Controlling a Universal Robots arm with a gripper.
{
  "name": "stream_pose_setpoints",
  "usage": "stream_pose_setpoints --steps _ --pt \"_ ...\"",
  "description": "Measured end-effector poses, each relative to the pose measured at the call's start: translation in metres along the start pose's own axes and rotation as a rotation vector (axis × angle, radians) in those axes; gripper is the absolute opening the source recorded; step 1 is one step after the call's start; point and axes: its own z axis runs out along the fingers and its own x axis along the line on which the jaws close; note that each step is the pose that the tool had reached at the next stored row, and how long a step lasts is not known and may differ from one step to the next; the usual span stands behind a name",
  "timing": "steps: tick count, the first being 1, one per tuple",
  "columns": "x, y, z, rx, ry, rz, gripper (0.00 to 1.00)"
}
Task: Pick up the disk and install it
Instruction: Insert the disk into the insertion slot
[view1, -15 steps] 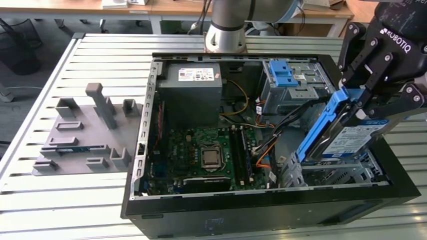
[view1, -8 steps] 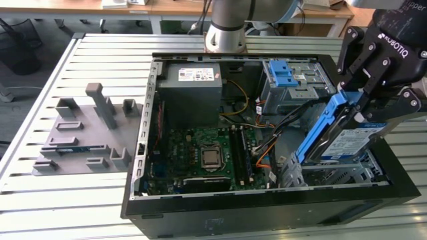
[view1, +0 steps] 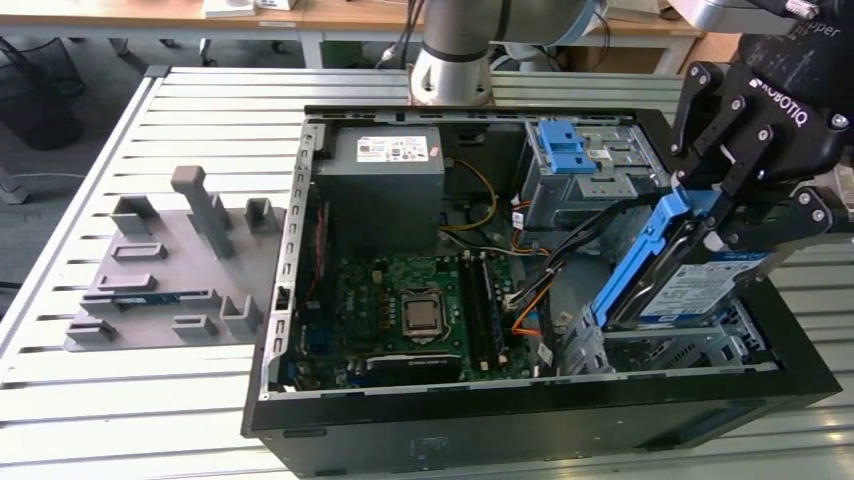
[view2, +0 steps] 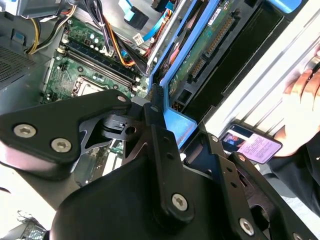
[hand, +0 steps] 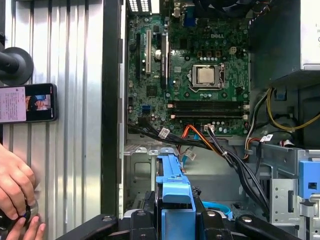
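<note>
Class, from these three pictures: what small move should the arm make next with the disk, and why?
Probably ease it down toward the metal bay beneath. The tool grips the disk by its blue carrier, tilted, its lower edge at that bay's top on the exterior view's right, so it looks not yet seated.

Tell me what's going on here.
The robot arm's end effector grips the disk by its blue frame, holding it tilted over the metal bay at the exterior view's right end of the open computer case. It is not yet seated. A person's hand is on the table near a phone.
</note>
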Motion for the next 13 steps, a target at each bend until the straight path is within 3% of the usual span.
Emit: stream_pose_setpoints --steps 13 --pt "0.0002 -0.0002 0.0058 0.0 0.0001 0.0 0.36"
